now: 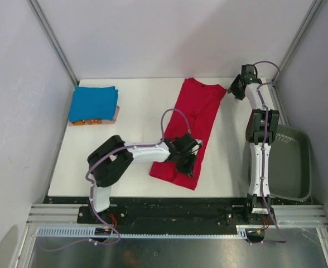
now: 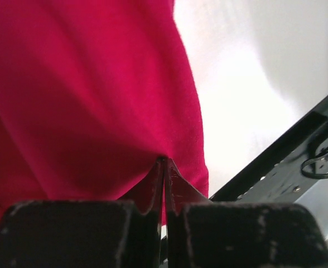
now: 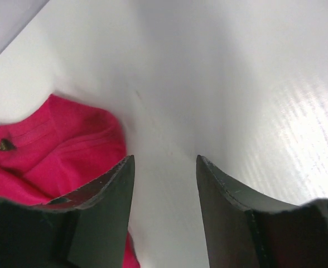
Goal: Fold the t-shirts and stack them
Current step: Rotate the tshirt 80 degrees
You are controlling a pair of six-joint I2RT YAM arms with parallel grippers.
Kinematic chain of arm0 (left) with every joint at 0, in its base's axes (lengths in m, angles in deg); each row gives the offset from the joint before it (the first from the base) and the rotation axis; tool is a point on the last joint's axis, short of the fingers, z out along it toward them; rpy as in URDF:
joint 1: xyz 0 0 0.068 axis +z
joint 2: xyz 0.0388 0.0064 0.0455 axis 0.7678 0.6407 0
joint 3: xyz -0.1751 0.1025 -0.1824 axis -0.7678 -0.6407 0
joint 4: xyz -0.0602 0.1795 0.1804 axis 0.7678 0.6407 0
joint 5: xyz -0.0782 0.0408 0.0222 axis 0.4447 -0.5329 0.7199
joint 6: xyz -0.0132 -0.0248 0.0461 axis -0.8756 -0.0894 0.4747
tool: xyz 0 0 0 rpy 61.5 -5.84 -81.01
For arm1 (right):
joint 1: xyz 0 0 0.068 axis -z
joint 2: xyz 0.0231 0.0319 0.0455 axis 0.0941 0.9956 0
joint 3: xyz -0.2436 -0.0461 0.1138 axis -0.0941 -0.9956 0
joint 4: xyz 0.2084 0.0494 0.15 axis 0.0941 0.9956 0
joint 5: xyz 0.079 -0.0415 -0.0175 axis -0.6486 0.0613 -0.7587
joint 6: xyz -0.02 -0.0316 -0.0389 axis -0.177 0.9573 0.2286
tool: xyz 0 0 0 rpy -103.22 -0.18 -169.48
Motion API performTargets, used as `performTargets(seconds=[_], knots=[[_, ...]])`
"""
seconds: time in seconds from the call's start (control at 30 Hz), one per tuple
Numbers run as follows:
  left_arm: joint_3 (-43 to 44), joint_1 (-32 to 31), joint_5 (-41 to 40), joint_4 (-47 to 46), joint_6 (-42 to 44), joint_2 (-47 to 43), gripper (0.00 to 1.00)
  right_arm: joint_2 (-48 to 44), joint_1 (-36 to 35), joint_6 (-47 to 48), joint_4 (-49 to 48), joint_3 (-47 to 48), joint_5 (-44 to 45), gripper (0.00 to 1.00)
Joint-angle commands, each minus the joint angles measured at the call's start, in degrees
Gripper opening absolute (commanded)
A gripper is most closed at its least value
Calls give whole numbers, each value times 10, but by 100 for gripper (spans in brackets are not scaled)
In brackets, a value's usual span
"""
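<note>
The red t-shirt (image 1: 189, 128) is lying lengthwise down the middle of the white bench (image 1: 136, 111), its collar pointing to the far edge and its hem toward the arms. The left gripper (image 2: 164, 163) is pinching the red cloth near the hem, on the shirt's right side, its jaws pressed together on a raised fold of fabric. The right gripper (image 3: 164, 159) is hanging just beside the shirt's far right shoulder, its jaws standing apart with only bare bench between them and nothing in their grasp. In the right wrist view the collar with its dark neck tag (image 3: 6, 145) is showing to the left. At the far left corner, a folded blue t-shirt (image 1: 93, 102) is sitting on an orange t-shirt (image 1: 88, 121) whose edge is peeking out beneath. A dark grey bin (image 1: 291, 162) is sitting beside the right arm.
</note>
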Motion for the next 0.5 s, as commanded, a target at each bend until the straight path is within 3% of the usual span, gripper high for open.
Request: performTargets(seconds=[0.0,0.13,0.27,0.37,0.47], knots=[[67,-17,38,5,-26,49,4,-3,16,9,7,44,3,54],[115,-18,41,5,-27,55,9,-47,6,-4,19,38,-39,56],[125,-14,34,6,-25,7,24,-117,-18,-15,55,4,-60,56],[86,-2,12,6,-29,-64,33,-208,-44,-25,59,-97,-63,55],[23,21,-25,7,-37,-148,35,-326,-66,-44,21,-272,-77,52]])
